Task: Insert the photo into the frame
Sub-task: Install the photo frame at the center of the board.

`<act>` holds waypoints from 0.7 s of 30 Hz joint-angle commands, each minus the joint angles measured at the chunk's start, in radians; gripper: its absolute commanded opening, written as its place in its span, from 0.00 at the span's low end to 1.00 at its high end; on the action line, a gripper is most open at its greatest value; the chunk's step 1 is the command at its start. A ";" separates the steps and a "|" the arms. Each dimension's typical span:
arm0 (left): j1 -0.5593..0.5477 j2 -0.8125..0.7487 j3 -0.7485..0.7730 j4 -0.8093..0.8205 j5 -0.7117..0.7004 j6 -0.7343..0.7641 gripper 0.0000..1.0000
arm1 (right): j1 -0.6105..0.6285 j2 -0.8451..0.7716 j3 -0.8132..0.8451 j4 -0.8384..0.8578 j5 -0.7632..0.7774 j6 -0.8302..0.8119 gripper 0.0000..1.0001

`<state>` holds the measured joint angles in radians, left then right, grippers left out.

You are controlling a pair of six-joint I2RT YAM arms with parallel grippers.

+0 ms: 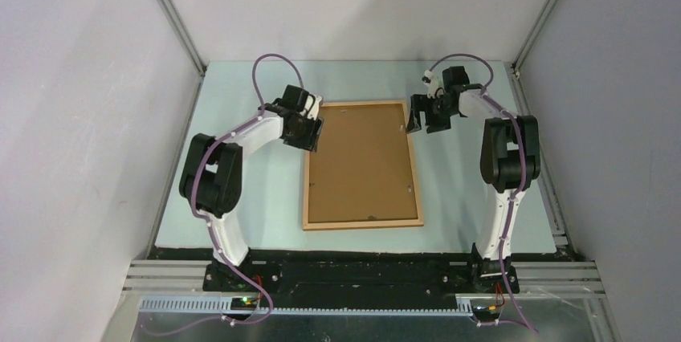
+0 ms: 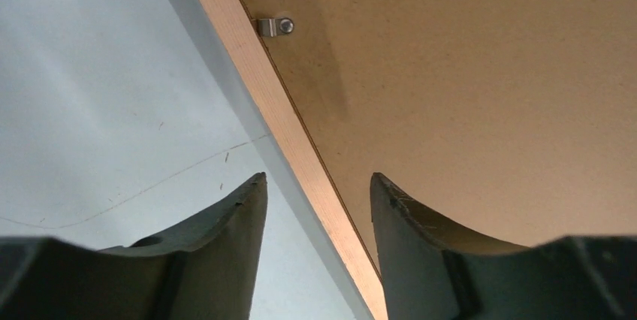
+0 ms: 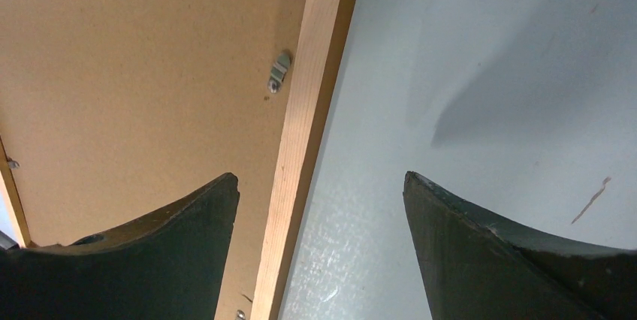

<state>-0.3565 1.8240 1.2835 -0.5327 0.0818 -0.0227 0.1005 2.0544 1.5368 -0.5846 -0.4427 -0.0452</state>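
The frame (image 1: pixel 363 222) lies flat on the table, back side up, with the plain brown backing board (image 1: pixel 360 161) sitting inside it. The photo is hidden. My left gripper (image 1: pixel 310 135) is open at the frame's far left corner. In the left wrist view its jaws stand apart either side of the left rail (image 2: pixel 282 110), one over the table and one over the board (image 2: pixel 466 87). My right gripper (image 1: pixel 417 122) is open at the far right corner. Its jaws stand apart either side of the right rail (image 3: pixel 308 110), holding nothing.
Small metal clips (image 2: pixel 274 26) (image 3: pixel 279 70) sit on the board next to the rails. The pale table (image 1: pixel 265 197) is bordered by grey walls with metal corner posts. The arm bases stand on a black rail at the near edge.
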 commanded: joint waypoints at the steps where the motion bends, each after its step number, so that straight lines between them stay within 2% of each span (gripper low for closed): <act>1: 0.025 0.039 0.045 0.024 -0.027 -0.028 0.56 | 0.001 0.035 0.087 -0.028 0.002 0.007 0.84; 13: 0.039 0.087 0.009 0.059 0.036 -0.065 0.35 | 0.015 0.137 0.207 -0.018 0.040 0.040 0.84; 21: 0.040 0.090 -0.014 0.062 0.082 -0.080 0.28 | 0.048 0.196 0.284 -0.053 0.087 0.073 0.83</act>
<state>-0.3218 1.9076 1.2861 -0.4973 0.1200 -0.0814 0.1226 2.2227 1.7527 -0.6174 -0.3958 0.0067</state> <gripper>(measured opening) 0.303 0.832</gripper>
